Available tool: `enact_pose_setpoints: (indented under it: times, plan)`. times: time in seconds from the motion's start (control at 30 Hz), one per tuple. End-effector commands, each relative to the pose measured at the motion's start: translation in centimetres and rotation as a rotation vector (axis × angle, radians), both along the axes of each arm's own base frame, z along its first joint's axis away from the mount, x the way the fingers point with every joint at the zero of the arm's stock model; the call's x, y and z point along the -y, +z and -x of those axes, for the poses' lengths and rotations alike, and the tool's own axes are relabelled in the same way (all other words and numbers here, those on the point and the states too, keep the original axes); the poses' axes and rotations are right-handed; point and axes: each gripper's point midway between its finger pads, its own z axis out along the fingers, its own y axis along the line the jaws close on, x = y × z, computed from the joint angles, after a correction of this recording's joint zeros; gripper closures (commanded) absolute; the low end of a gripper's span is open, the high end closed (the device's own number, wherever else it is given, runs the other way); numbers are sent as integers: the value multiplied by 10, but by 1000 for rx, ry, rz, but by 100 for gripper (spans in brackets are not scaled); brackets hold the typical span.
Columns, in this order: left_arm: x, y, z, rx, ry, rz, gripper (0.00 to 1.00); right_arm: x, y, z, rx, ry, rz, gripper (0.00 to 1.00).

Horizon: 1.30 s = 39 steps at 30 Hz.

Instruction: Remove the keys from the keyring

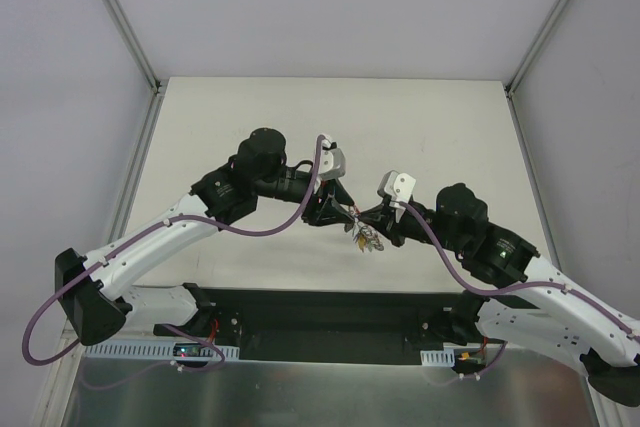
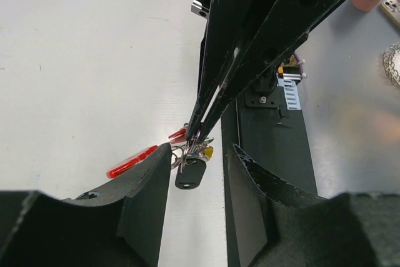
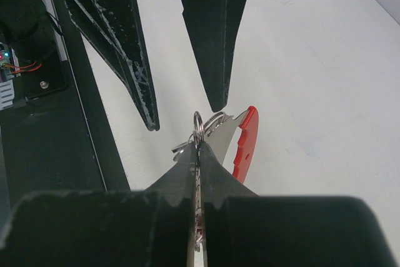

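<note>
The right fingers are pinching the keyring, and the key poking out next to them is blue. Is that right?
Not quite. The key poking out next to the right fingers is red, not blue; the right wrist view shows it. They are pinching the keyring.

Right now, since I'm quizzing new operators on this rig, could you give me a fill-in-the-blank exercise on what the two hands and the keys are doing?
1. The right hand is ____ on the keyring.
2. The left hand stands ____, with one finger on each side of the keys.
3. The plastic key head showing beside the right hand's tips is ____.
Missing words: shut; open; red.
</note>
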Motion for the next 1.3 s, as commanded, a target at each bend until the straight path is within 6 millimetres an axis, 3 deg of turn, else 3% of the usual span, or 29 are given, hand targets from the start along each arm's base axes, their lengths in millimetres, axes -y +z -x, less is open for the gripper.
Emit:
enact_pose_setpoints:
  times: [0.0, 0.43, 0.63, 0.8, 1.27]
  plan:
    - [1, 9, 11, 43, -75, 25, 61, -2, 29, 0, 65, 10, -66, 99]
    - [-15, 8, 31, 24, -86, 32, 64, 3, 35, -11, 58, -79, -91, 99]
    - [-11, -8, 27, -4, -44, -4, 64, 4, 41, -13, 52, -102, -121, 99]
    - [-6, -17, 13, -37, 38, -10, 66, 4, 50, -10, 53, -93, -158, 99]
    - [3, 5, 11, -61, 64, 128, 64, 2, 73, 2, 75, -43, -274, 99]
